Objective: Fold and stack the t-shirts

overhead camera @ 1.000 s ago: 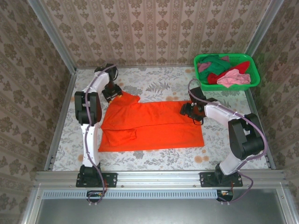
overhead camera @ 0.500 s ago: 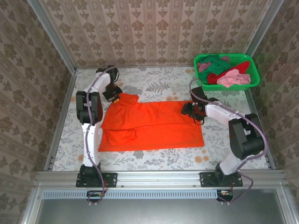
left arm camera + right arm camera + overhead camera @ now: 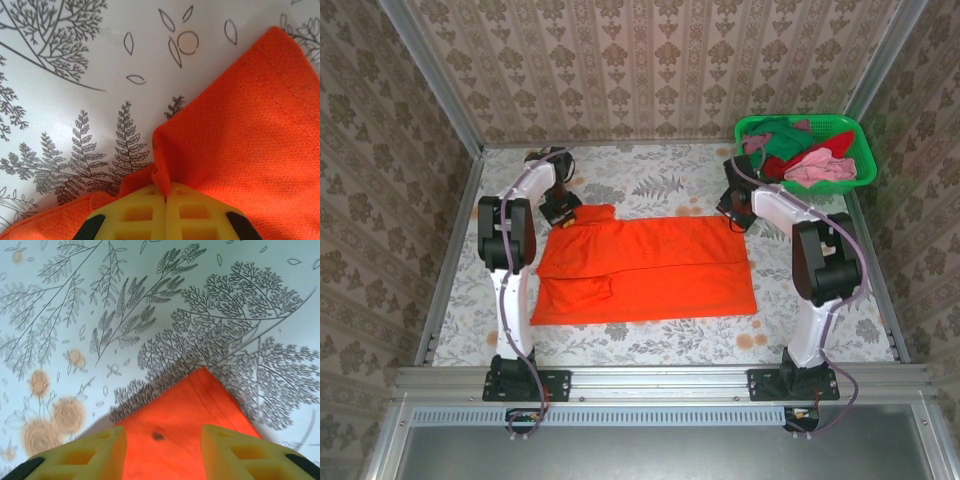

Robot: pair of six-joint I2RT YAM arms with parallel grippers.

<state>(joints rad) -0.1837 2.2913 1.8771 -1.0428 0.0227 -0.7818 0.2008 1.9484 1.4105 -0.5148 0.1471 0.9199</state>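
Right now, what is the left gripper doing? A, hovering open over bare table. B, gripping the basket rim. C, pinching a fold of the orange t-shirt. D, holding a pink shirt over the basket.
C: in the left wrist view the left gripper has its jaws shut on a raised ridge of the orange t-shirt.

The top camera sits high above and behind the arms. It looks down on the whole table (image 3: 660, 180), with the arm bases at 6 o'clock. Each wrist camera looks down from very close, with the left gripper (image 3: 166, 189) or right gripper (image 3: 162, 432) at 6 o'clock. All three see the orange shirt (image 3: 650, 265).
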